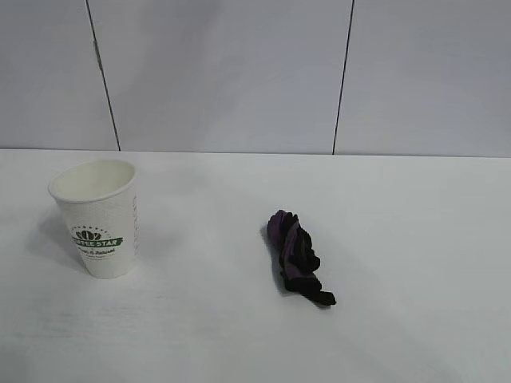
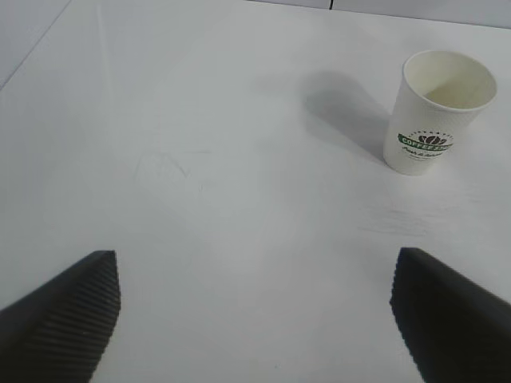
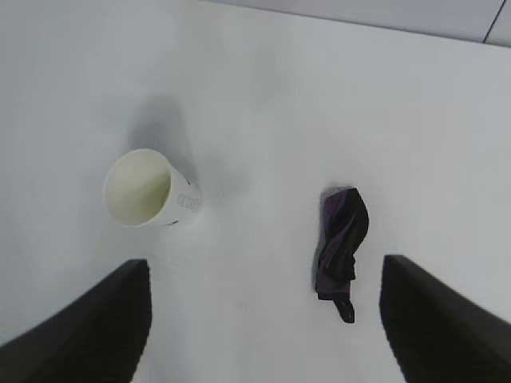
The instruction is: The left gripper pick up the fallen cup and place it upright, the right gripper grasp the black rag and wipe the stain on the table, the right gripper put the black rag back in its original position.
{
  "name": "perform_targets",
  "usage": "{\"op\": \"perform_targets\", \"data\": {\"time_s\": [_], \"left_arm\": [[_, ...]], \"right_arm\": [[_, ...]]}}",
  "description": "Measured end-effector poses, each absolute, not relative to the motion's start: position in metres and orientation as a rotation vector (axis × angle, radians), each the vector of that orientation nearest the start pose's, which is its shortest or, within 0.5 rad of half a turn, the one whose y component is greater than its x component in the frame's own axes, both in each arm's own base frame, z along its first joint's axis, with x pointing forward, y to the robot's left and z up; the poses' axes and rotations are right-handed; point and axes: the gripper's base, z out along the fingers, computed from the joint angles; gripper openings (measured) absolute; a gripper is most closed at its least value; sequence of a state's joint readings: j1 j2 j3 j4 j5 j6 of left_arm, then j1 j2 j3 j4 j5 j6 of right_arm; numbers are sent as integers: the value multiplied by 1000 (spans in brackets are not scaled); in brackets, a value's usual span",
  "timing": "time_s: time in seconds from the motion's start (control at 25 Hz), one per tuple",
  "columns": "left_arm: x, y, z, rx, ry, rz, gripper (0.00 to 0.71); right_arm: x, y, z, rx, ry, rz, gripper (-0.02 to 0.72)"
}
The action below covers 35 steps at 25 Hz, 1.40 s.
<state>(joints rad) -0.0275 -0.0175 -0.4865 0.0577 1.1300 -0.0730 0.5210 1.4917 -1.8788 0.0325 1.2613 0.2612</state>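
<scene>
The white paper cup (image 1: 99, 217) with the green logo stands upright on the left of the white table (image 1: 399, 223); both wrist views show it too (image 2: 437, 111) (image 3: 148, 188). Near the table's middle lies the black rag (image 1: 298, 257) with purple folds, a crumpled strip (image 3: 342, 242). No stain shows on the table in any view. My left gripper (image 2: 255, 319) is open above bare table, well back from the cup, holding nothing. My right gripper (image 3: 263, 323) is open too, high above the table with the rag ahead of it, holding nothing. Neither arm appears in the exterior view.
A pale grey panelled wall (image 1: 239, 72) runs along the table's far edge. Only the cup and the rag stand on the tabletop.
</scene>
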Motion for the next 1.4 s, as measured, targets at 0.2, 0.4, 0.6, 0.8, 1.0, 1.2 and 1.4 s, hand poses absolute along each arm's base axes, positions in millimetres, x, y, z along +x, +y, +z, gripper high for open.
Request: {"op": "perform_targets", "data": {"time_s": [0.2,0.4,0.6,0.8,1.0,1.2,1.4], "left_arm": [[-9,5,268,-53,2108,9,664],[-9,5,268,-53,2108,9,664],[-9,5,268,-53,2108,9,664],[-9,5,268,-53,2108,9,664],[-9,5,268,-53,2108,9,664],[-9,5,268,-53,2107,9,664],[-9,5,268,-53,2107,9,664]], "right_arm": [[215,128,509,-310,2266,472,547],[173,105,518,-319,2211,494,547],[128,77,497,-319,2219,463,547],[87,51,477,-306,2158,454,547],[51,30,462,-293,2067,478,547],[33,18,438,-249,2076,450,547],[18,8,414,-202,2070,380,547]]}}
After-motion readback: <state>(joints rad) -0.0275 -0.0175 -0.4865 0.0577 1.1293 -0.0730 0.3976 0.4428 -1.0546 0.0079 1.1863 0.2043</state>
